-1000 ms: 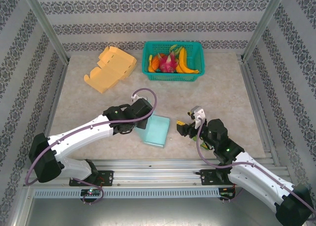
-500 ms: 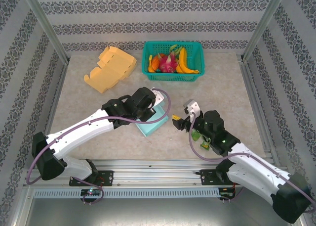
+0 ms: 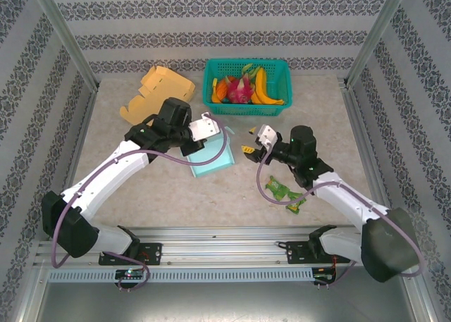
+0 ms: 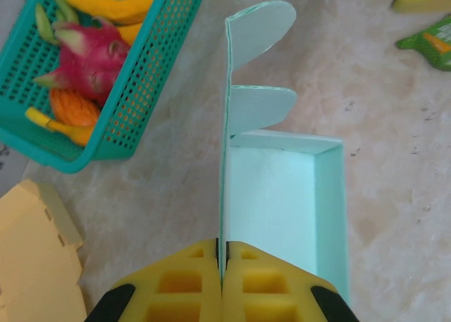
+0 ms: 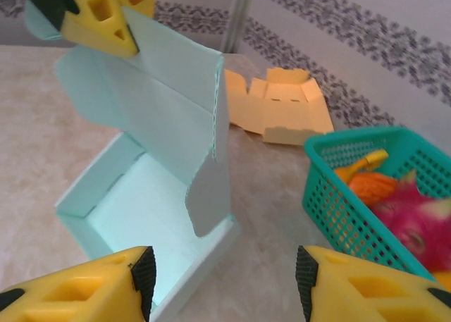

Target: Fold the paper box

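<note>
You are clamping the raised lid of the paper box in the left tool, the right tool hanging open alongside, so be holding it steady while tucking its flaps inward.

A beige marbled tabletop lay beneath the left gripper and the right gripper. Beyond them and to either side stood walls papered in grey ornamental bands, with aluminium posts at the far corners, under even light.
</note>
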Robot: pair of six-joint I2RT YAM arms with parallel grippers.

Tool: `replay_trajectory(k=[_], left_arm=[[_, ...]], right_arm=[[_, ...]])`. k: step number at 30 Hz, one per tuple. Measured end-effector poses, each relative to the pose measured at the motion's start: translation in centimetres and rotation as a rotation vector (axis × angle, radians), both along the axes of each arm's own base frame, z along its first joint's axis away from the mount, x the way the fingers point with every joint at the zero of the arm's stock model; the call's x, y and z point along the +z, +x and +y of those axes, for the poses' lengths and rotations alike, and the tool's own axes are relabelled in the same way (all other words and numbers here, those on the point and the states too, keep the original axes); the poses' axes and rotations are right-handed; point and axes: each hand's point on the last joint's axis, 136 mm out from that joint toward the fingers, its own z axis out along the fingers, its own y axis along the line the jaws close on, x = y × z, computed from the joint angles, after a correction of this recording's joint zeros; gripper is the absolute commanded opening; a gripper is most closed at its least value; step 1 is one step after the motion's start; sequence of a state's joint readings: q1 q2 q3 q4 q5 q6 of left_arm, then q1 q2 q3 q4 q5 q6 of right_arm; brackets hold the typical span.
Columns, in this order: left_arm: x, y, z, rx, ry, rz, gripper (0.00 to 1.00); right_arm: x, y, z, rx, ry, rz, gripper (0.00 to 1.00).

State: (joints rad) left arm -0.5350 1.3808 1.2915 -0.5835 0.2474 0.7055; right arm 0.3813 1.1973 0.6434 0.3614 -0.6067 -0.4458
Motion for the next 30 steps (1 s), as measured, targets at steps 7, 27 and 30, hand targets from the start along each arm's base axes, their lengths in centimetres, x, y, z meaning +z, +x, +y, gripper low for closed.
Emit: replay_trajectory(k=[7,27,30], left_arm=[[-0.2,-0.8,-1.1,-0.138,-0.016,-0.040,0.00],[-0.3,-1.5,-1.4,-0.211,-0.025,-0.095,0.00],[-0.1,-1.7,-1.4,-0.213,-0.028,-0.101,0.00]], right_arm=[[0.7,2.2,1.0,0.089,-0.053,-0.074,0.50],[-1.6,1.6,1.3,0.231,-0.126,-0.062,0.46],[-2.0,1.2,1.7,0.255,-0.124,-0.045,0.46]])
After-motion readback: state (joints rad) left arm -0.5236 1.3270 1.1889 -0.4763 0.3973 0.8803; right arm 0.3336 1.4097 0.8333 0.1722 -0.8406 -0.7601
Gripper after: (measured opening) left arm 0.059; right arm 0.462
